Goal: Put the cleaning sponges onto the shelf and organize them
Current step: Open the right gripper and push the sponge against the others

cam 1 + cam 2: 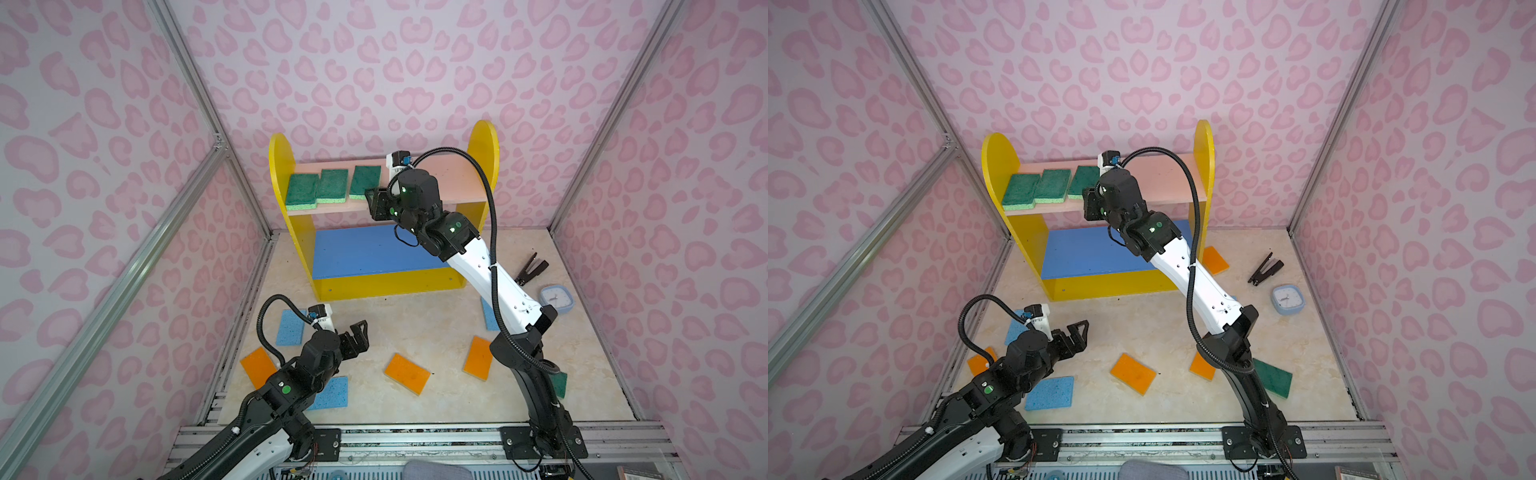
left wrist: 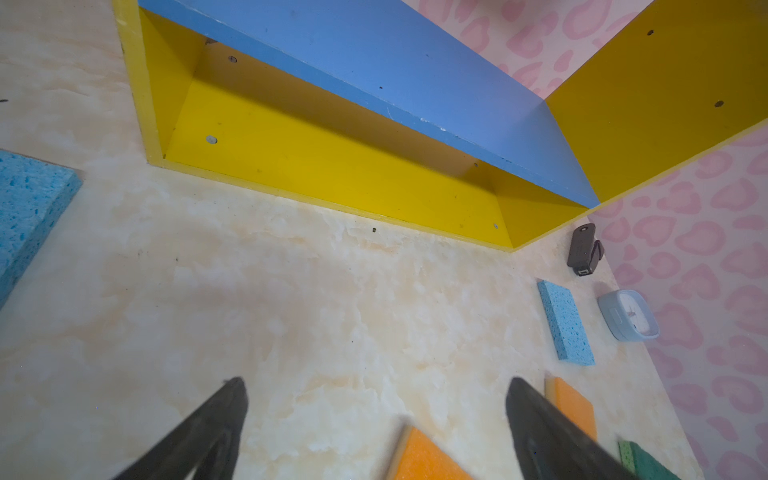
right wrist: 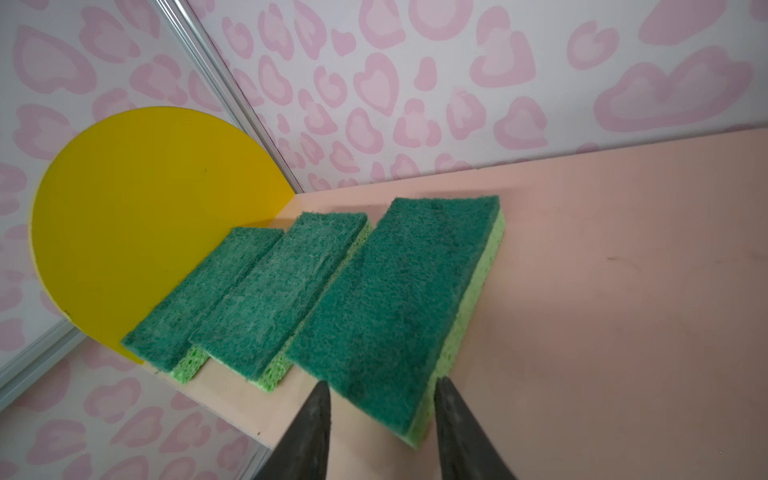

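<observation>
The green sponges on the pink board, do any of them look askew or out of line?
Slightly. The three green sponges lie flat on the pink board, but the row is stepped, each further back than the last, and the third sponge, by the right gripper, stands apart from the touching pair.

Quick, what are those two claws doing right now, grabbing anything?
Left gripper: open, holding nothing.
Right gripper: jaws straddle the end of a green sponge lying on the pink board; whether they grip it cannot be told.
</observation>
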Tool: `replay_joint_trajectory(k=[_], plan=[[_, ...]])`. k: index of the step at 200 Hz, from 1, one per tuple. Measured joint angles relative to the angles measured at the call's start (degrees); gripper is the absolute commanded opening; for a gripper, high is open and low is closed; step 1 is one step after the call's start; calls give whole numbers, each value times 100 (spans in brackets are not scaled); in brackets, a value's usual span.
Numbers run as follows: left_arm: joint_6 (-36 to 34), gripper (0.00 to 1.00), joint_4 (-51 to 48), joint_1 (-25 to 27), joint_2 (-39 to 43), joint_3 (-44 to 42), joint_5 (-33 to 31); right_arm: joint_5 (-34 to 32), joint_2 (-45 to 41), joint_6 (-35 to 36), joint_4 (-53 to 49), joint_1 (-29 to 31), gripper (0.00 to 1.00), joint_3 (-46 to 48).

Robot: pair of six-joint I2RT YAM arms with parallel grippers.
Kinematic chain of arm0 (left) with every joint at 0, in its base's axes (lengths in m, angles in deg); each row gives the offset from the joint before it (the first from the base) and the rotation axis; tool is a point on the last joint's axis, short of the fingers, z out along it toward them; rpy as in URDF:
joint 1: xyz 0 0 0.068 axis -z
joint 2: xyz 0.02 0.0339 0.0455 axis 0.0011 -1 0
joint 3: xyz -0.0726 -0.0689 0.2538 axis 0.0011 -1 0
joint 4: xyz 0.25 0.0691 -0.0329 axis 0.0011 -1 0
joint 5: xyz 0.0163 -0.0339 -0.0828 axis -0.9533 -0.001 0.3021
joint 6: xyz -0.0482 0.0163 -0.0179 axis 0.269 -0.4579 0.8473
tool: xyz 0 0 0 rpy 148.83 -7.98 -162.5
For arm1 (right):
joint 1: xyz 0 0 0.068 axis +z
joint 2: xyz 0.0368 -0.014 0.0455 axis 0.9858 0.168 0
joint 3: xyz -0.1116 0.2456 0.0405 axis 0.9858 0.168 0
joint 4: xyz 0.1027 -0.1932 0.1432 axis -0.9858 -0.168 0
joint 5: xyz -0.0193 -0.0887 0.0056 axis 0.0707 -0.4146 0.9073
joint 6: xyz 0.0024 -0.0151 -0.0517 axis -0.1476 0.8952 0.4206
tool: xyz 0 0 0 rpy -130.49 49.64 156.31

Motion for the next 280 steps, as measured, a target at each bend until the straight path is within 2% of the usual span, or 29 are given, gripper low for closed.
replay_joint_trajectory(k=[27, 45, 121, 147, 170, 181, 236, 280], plan=[[0, 98, -28, 0, 50, -24, 2, -168, 52, 144, 55, 35, 36, -24], [2, 98, -74, 0, 79, -37, 2, -267, 79, 258, 85, 35, 27, -26], [22, 98, -155, -9, 286, -55, -2, -509, 98, 435, 94, 61, 11, -26], [24, 98, -227, -13, 317, -55, -13, -509, 98, 433, 85, 55, 9, -24], [24, 98, -293, -15, 348, -55, -15, -459, 90, 431, 79, 24, 10, -24], [24, 98, -321, -15, 354, -55, -15, -404, 79, 431, 79, 15, 16, -17], [26, 98, -343, -15, 358, -50, -15, -138, -9, 431, 221, 13, 31, 151], [24, 98, -411, -15, 442, -44, -46, 162, -4, 433, 345, 2, 31, 190]])
